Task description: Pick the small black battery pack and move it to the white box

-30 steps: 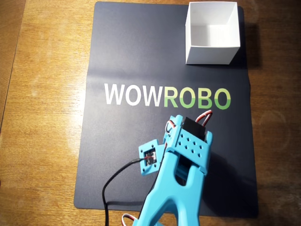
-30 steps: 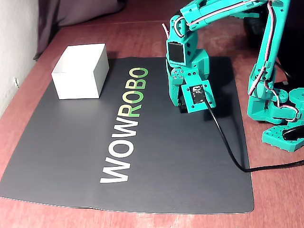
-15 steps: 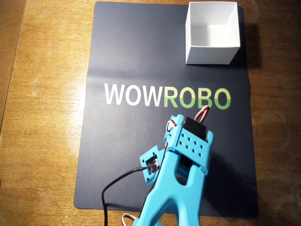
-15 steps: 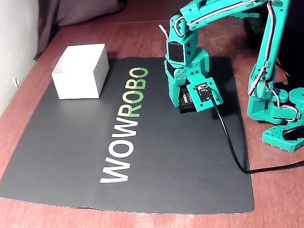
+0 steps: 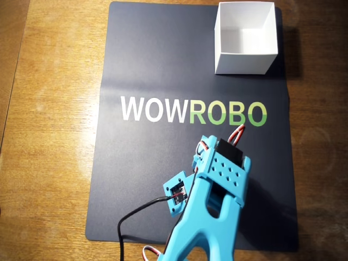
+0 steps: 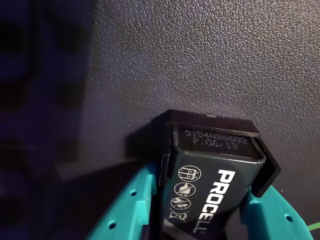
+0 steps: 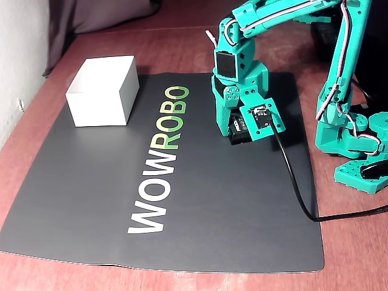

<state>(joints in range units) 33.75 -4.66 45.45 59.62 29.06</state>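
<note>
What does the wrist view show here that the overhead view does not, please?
Only the wrist view shows the small black battery pack close up, with its white PROCELL lettering, lying between the two teal fingers of the gripper.

Only the overhead view shows the white box, empty at the mat's far corner, the WOWROBO lettering, the wooden table and the arm, which hides the pack.

Both show the dark mat.
</note>
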